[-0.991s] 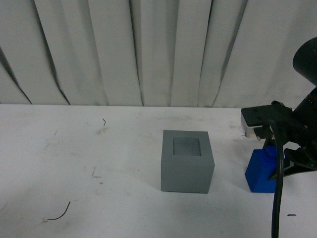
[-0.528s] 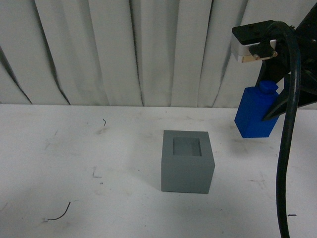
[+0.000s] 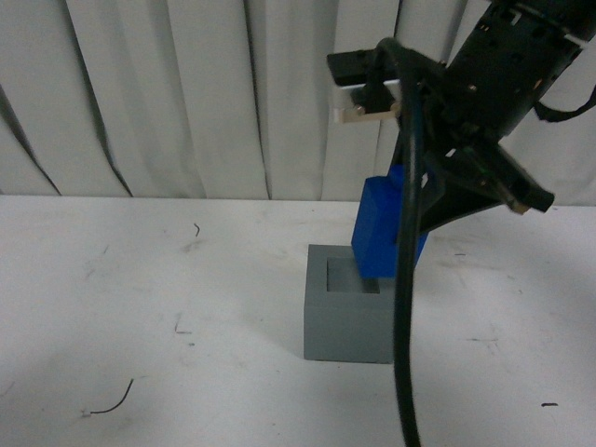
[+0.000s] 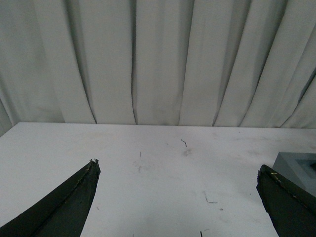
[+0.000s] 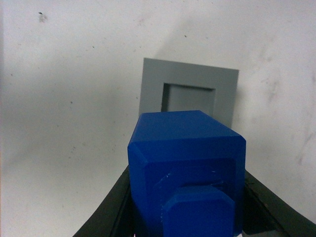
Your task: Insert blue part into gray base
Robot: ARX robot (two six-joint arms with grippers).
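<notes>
The gray base (image 3: pixel 351 312) stands on the white table, its square recess facing up. My right gripper (image 3: pixel 410 219) is shut on the blue part (image 3: pixel 379 233) and holds it tilted in the air, its lower end just above the base's recess on the right side. In the right wrist view the blue part (image 5: pixel 190 168) fills the space between the jaws, knob toward the camera, with the gray base (image 5: pixel 190 94) beyond it. My left gripper (image 4: pixel 180 197) is open and empty above the table; a corner of the gray base (image 4: pixel 298 165) shows beside one finger.
A white curtain (image 3: pixel 186 93) hangs along the table's back edge. The right arm's black cable (image 3: pixel 403 335) hangs in front of the base. A small dark wire scrap (image 3: pixel 112 400) lies at the front left, and small marks dot the table (image 3: pixel 140 279).
My right gripper lifted the blue part off the table at the right and carried it left, from beside the base to just above its recess.
</notes>
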